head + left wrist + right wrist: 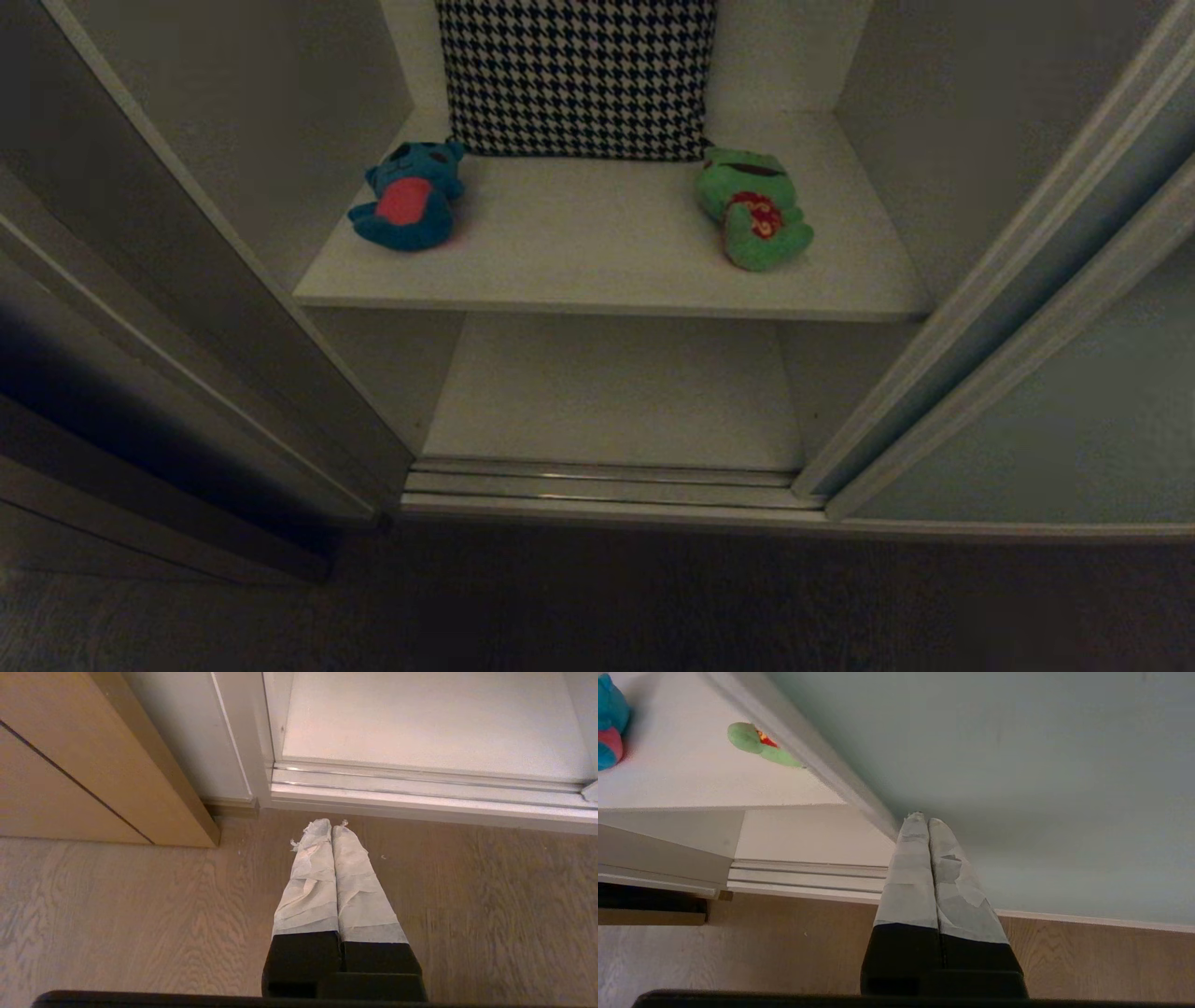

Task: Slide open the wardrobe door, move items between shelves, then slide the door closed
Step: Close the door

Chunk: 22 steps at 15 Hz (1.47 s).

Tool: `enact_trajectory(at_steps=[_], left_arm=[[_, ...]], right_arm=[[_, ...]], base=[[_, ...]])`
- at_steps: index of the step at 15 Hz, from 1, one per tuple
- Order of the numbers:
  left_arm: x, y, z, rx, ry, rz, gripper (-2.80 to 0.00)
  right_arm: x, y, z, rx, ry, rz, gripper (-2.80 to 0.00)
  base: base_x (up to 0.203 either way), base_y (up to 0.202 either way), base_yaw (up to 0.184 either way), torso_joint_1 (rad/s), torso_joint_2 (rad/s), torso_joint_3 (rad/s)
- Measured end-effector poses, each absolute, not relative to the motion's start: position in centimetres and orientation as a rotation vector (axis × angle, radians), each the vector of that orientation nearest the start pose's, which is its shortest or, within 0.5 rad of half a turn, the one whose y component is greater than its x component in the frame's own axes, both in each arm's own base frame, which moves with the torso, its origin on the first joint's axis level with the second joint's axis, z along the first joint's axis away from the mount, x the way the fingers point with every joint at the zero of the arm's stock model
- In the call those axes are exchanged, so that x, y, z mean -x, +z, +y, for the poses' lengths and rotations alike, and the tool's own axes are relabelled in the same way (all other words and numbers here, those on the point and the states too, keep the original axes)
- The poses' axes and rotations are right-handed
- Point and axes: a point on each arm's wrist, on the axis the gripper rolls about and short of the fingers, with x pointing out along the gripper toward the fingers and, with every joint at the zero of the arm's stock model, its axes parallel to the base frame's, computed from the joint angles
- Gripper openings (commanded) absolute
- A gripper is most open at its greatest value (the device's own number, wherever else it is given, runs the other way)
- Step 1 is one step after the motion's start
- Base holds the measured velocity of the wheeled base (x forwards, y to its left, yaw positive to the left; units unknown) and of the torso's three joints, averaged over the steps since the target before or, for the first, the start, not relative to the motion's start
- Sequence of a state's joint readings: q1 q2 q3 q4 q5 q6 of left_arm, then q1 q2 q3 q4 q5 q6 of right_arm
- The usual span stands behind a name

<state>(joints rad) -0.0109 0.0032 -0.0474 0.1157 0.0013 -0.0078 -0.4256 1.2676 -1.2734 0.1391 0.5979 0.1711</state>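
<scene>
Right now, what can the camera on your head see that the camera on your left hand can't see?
Only the head view shows the teal-blue bear and the green frog lying on the upper shelf, with a houndstooth cushion behind them and the sliding wardrobe door pushed to the right. Only the left wrist view shows the left gripper, shut, pointing at the wooden floor beside a brown wooden panel. Both show the bare lower shelf and the door track in front of it.
</scene>
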Motion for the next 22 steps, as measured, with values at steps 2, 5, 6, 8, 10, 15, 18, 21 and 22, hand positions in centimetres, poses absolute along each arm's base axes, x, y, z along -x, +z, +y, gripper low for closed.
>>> enact_trajectory(at_steps=[2, 5, 6, 8, 10, 15, 18, 21, 22], left_arm=[[2.7, 7.7, 0.0, 0.008, -0.009, 0.072, -2.80], [2.7, 7.7, 0.0, 0.008, -0.010, 0.072, -2.80], [2.7, 7.7, 0.0, 0.008, -0.009, 0.071, -2.80], [2.7, 7.7, 0.0, 0.008, -0.009, 0.072, -2.80], [2.7, 7.7, 0.0, 0.008, -0.009, 0.071, -2.80], [2.7, 7.7, 0.0, 0.007, -0.010, 0.071, -2.80], [2.7, 7.7, 0.0, 0.009, -0.010, 0.072, -2.80], [2.7, 7.7, 0.0, 0.008, -0.009, 0.072, -2.80], [2.7, 7.7, 0.0, 0.009, -0.010, 0.071, -2.80]], right_arm=[[-17.4, 34.9, -6.5, -0.237, 0.164, 0.134, -2.80], [-17.7, 34.9, -6.5, -0.229, 0.171, 0.122, -2.80], [-17.8, 34.9, -6.3, -0.229, 0.179, 0.123, -2.80], [-17.9, 34.9, -5.9, -0.225, 0.199, 0.122, -2.80], [-17.8, 34.9, -5.2, -0.220, 0.229, 0.123, -2.80], [-17.6, 34.7, -3.3, -0.209, 0.318, 0.127, -2.80], [-17.6, 34.8, -2.0, -0.196, 0.385, 0.124, -2.80], [-17.5, 34.9, 0.0, -0.178, 0.489, 0.129, -2.80], [-17.6, 34.8, 0.7, -0.163, 0.515, 0.131, -2.80]], base=[[0.000, 0.000, 0.000, 0.000, 0.00, 0.000], [0.000, 0.000, 0.000, 0.000, 0.00, 0.000], [0.000, 0.000, 0.000, 0.000, 0.00, 0.000], [0.000, 0.000, 0.000, 0.000, 0.00, 0.000], [0.000, 0.000, 0.000, 0.000, 0.00, 0.000], [0.000, 0.000, 0.000, 0.000, 0.00, 0.000], [0.000, 0.000, 0.000, 0.000, 0.00, 0.000], [0.000, 0.000, 0.000, 0.000, 0.00, 0.000], [0.000, 0.000, 0.000, 0.000, 0.00, 0.000]])
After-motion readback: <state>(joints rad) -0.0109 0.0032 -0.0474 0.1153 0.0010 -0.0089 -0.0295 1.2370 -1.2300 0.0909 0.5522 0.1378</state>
